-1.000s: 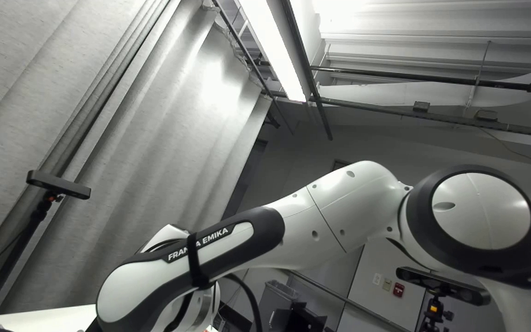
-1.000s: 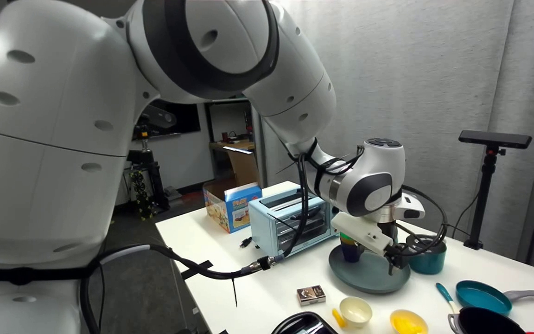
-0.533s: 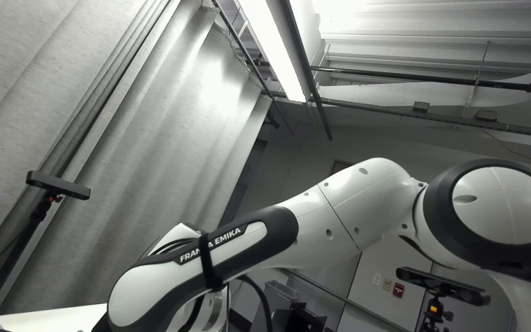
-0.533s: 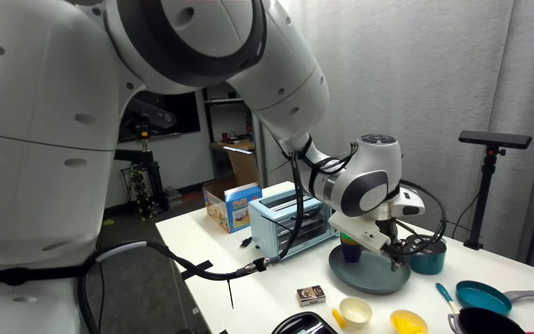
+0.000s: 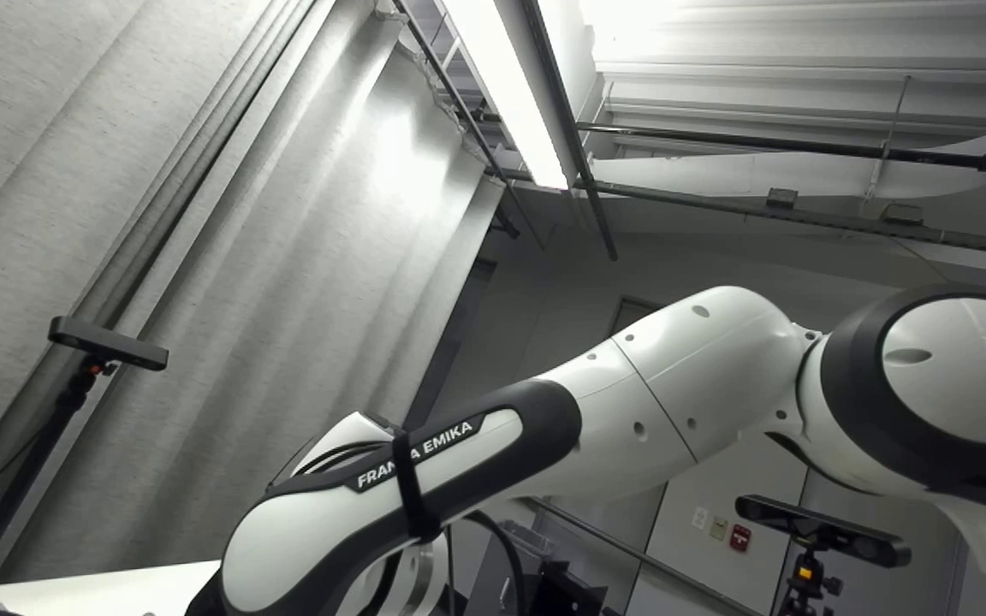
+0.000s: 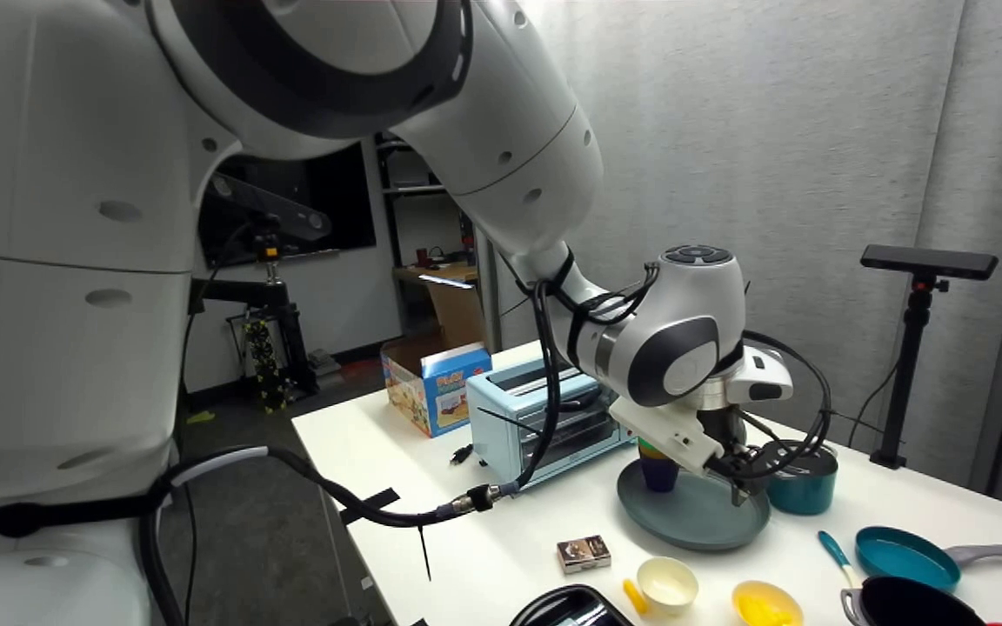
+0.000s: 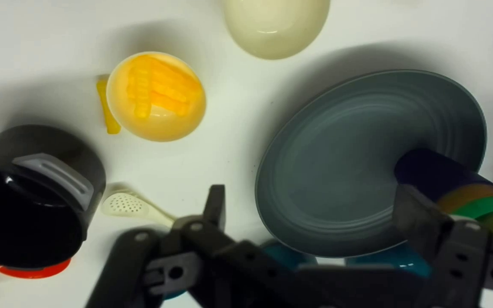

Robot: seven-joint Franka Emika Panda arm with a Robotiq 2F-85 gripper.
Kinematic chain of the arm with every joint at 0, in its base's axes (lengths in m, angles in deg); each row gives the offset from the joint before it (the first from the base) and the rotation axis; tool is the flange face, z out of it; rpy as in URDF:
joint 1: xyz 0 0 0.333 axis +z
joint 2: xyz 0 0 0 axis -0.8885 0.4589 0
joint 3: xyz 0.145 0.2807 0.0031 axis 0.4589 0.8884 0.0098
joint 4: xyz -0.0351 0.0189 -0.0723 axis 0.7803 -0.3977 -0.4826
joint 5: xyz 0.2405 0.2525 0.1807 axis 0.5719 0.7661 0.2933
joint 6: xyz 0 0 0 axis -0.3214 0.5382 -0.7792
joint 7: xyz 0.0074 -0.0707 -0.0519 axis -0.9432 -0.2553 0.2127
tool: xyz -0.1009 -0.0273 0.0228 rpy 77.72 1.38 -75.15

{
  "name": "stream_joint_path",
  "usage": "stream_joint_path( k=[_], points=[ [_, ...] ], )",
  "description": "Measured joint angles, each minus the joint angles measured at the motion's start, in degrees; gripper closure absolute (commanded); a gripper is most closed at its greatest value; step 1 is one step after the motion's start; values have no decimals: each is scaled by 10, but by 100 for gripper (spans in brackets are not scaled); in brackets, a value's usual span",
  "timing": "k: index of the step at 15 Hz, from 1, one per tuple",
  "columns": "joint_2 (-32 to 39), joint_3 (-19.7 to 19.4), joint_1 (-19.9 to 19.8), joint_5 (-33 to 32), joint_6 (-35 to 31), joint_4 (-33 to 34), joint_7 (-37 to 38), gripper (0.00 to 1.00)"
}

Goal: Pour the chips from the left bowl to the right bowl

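Yellow bowl of crinkle-cut chips on bench, left of cream bowl in wrist view. Likely light, stiff, slick; pinch right rim, keep level. Empty tool, spread wide.

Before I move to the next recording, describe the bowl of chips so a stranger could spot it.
In the wrist view, find the big grey plate. Left of it, between the black pot and the cream bowl, sits a yellowish bowl. Of these, it alone visibly holds yellow chips.

Robotics lab — robot arm, mounted cameras, ceiling pipes
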Motion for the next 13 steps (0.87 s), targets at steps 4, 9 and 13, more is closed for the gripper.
stream_joint_path(
  k=[4, 9, 13],
  points=[
    [-5, 0, 0, 0, 0, -5, 1, 0],
    [-5, 0, 0, 0, 0, -6, 1, 0],
    [-5, 0, 0, 0, 0, -6, 1, 0]
  ],
)
